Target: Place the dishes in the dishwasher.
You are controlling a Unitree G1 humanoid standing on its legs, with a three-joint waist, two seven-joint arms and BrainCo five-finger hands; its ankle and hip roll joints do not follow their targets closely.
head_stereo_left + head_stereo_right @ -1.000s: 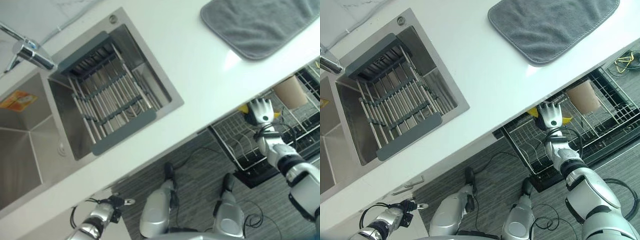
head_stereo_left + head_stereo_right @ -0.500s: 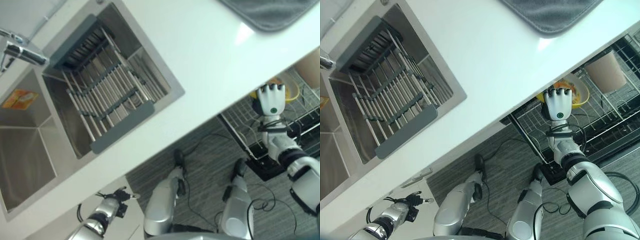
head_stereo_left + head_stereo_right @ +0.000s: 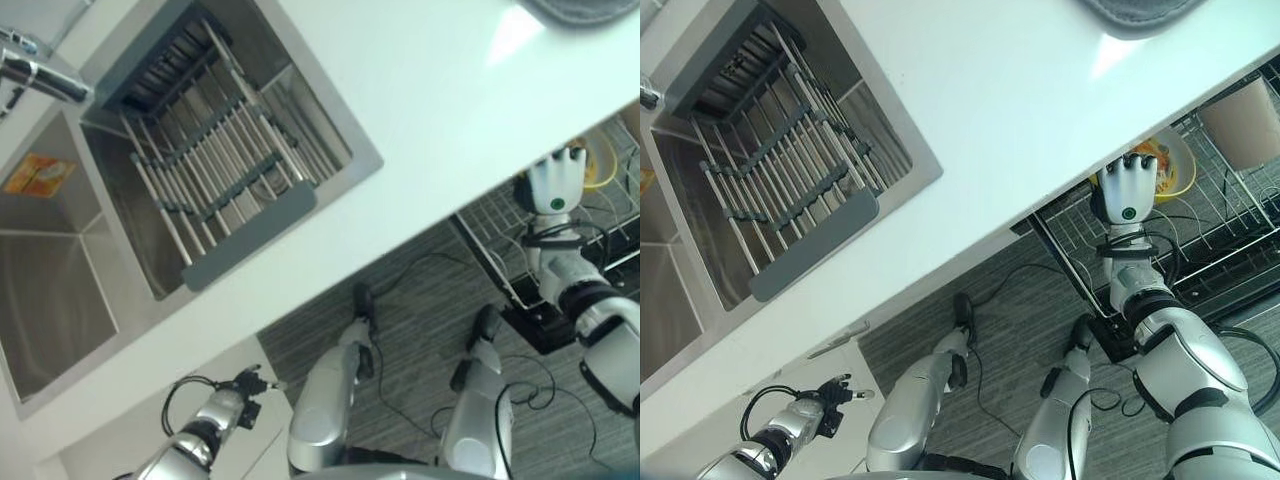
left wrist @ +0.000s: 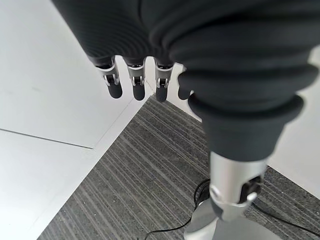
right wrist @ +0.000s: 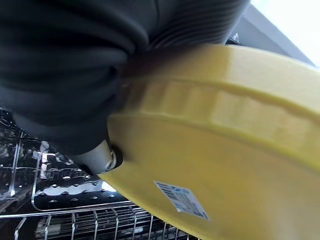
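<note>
The right hand (image 3: 1127, 190) reaches under the edge of the white desk (image 3: 970, 130) and grips a round yellow plastic bowl (image 3: 1172, 165), its fingers curled over the bowl's rim. In the right wrist view the yellow bowl's ribbed outer wall (image 5: 220, 165) lies right against the hand's dark cover, with a small white sticker on its underside. The bowl is held above the pulled-out silver wire dishwasher rack (image 3: 1080, 235), which stands open beneath the desk's front edge. A tan cup (image 3: 1248, 122) stands upside down in the same rack, near the bowl and apart from it.

The left hand (image 3: 830, 392) hangs low beside the white cabinet front (image 3: 760, 395), over the grey striped floor (image 4: 125, 190); in its own wrist view its fingers (image 4: 137, 82) are straight and loosely spread, holding nothing.

On the desk, a stainless steel sink (image 3: 60, 270) holds a grey-framed steel drying rack (image 3: 215, 180) laid across one basin. A corner of a grey cloth mat (image 3: 1135, 12) lies on the desk's far side.
</note>
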